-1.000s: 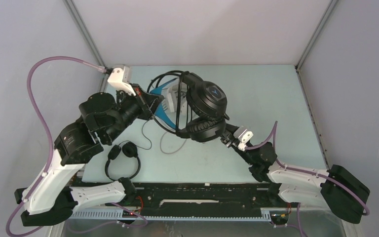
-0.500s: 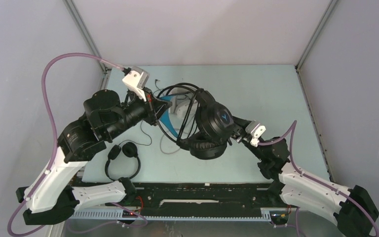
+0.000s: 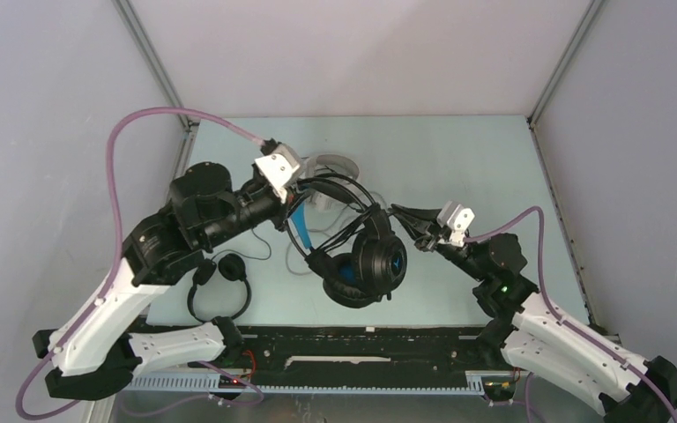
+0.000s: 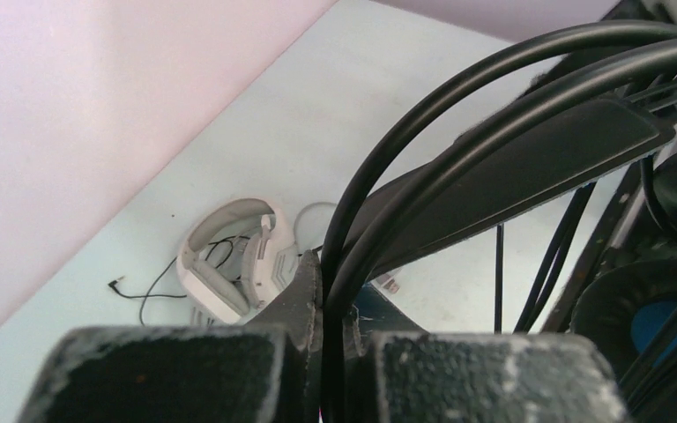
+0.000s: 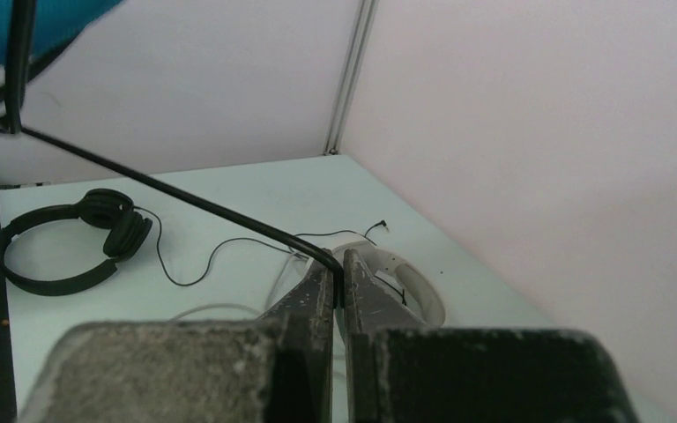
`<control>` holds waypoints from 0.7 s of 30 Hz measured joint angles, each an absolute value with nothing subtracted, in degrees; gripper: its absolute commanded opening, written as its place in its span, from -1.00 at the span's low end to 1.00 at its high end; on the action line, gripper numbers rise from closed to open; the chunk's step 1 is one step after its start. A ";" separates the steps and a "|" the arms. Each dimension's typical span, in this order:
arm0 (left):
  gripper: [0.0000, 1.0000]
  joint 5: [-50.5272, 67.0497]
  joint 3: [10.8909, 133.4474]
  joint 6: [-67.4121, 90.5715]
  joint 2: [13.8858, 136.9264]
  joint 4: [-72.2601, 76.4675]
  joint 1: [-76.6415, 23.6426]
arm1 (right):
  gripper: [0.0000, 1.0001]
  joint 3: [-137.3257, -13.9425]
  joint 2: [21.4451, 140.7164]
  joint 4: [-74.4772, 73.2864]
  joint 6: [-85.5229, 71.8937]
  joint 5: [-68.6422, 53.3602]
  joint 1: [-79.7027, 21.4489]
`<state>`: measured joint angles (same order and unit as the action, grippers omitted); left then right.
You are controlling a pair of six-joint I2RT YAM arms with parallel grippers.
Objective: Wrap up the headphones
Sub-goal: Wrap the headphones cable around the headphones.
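The bulky black over-ear headphones with blue accents (image 3: 370, 261) hang above the table's middle. My left gripper (image 3: 299, 190) is shut on their thin black headband arcs (image 4: 423, 132), with the wide band (image 4: 529, 159) just past it. My right gripper (image 3: 398, 214) is shut on their black cable (image 5: 185, 199), which runs taut to the left. The white-grey headphones (image 3: 333, 166) lie at the back, partly hidden by the left wrist; they also show in the left wrist view (image 4: 238, 269) and the right wrist view (image 5: 405, 280). The small slim black headphones (image 3: 220, 282) lie near the front left.
The thin black cable (image 5: 220, 247) of the small pair (image 5: 79, 233) and a grey cable (image 3: 293, 257) trail over the middle of the pale table (image 3: 476, 167). Grey walls enclose the left, back and right. A black rail (image 3: 361, 339) runs along the near edge.
My left gripper has moved right and nearer with the black headphones, which now hang lower with the ear cups down. My right gripper has hardly moved, holding only the cable.
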<state>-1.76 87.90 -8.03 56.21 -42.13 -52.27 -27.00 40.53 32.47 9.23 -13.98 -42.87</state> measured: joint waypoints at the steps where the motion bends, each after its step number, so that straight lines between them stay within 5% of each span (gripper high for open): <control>1: -1.00 -1.74 86.72 -9.65 56.23 -41.12 -52.27 | -1.00 -27.92 40.58 30.85 9.43 -13.98 -42.59; 21: -1.00 -7.29 65.84 -34.59 56.75 -24.40 -53.47 | -1.00 -44.07 42.54 -8.23 1.54 -25.65 -35.92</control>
